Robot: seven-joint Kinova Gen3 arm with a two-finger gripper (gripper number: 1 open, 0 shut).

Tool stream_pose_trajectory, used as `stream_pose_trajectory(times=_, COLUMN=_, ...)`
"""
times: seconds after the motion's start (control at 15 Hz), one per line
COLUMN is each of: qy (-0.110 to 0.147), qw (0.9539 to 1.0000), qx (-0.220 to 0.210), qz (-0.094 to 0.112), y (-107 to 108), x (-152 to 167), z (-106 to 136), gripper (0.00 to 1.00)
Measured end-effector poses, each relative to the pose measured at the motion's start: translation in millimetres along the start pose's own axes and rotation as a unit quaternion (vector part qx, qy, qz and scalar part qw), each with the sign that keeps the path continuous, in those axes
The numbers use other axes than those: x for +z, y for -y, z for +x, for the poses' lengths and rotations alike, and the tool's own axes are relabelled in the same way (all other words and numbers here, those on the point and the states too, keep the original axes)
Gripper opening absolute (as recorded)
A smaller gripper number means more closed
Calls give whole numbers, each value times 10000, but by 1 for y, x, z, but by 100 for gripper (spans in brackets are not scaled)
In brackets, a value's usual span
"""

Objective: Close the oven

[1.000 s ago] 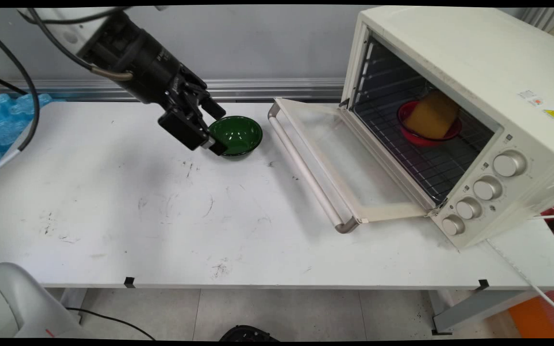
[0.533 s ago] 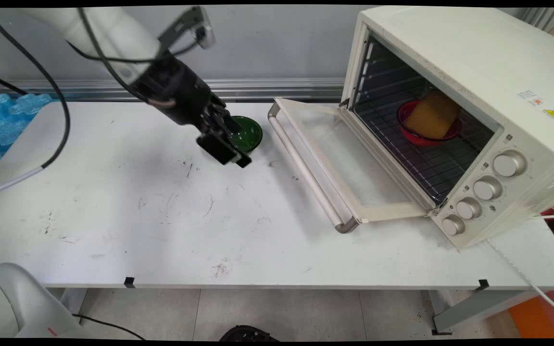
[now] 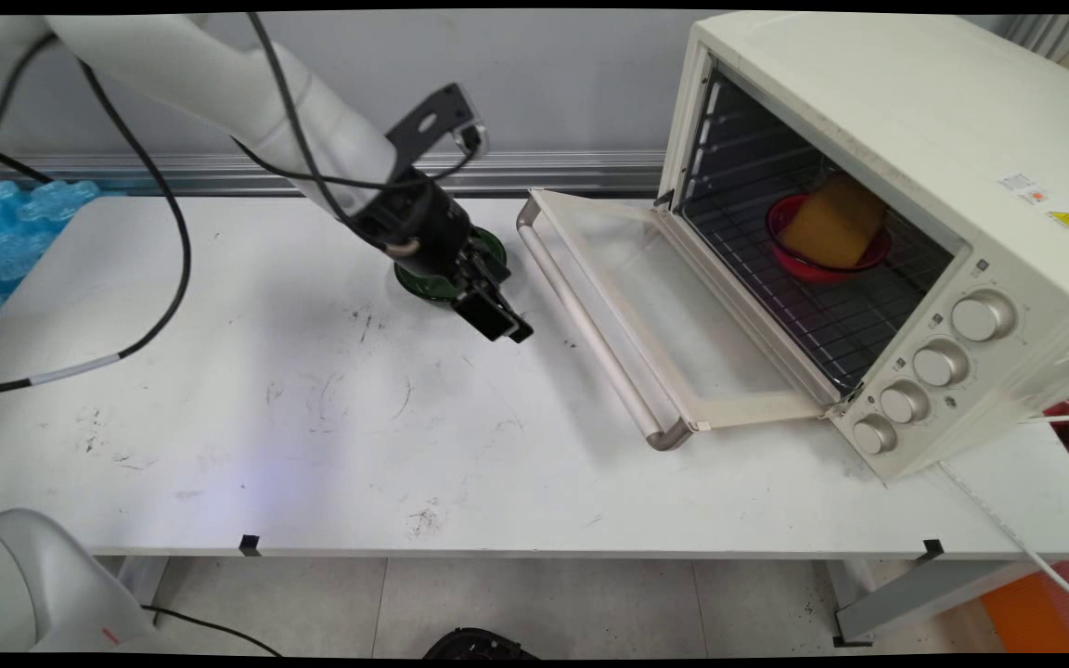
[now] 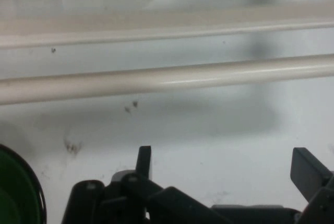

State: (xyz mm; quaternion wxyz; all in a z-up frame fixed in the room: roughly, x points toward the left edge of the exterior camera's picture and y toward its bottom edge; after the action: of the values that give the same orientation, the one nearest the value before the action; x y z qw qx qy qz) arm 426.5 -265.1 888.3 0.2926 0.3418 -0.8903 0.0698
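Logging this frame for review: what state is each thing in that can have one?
claw: open, holding nothing, over the table between the green bowl and the oven door's handle
green bowl: upright on the table, partly hidden by the arm
oven door: folded down, open
oven: open, with a red bowl on its rack
red bowl: upright, holding a yellow block

Bare table (image 3: 330, 408) left; open oven door (image 3: 674, 315) blocks right.

tool (image 3: 508, 327): matt black plastic | green bowl (image 3: 423, 283) behind tool: glossy enamel look | table (image 3: 312, 417) under tool: matt white, scuffed | oven door handle (image 3: 581, 325) ahead of tool: smooth satin metal
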Motion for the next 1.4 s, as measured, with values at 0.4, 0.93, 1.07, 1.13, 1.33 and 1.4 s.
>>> stream_pose_trajectory(times=0.4, qy=16, qw=9999, qx=-71, qz=125, y=13, x=53, z=-3, gripper=100)
stream_pose_trajectory(times=0.93, qy=-41, qw=9997, qx=-99, qz=224, y=27, x=106, z=-6, gripper=100)
stream_pose_trajectory(times=1.07, qy=-63, qw=9996, qx=-106, qz=236, y=29, x=113, z=-7, gripper=100)
stream_pose_trajectory(times=1.13, qy=-81, qw=9996, qx=-112, qz=245, y=30, x=118, z=-7, gripper=0)
stream_pose_trajectory(times=1.33, qy=-160, qw=9993, qx=-168, qz=291, y=32, x=129, z=-8, gripper=0)
stream_pose_trajectory(times=1.4, qy=-185, qw=9992, qx=-191, qz=308, y=33, x=132, z=-8, gripper=0)
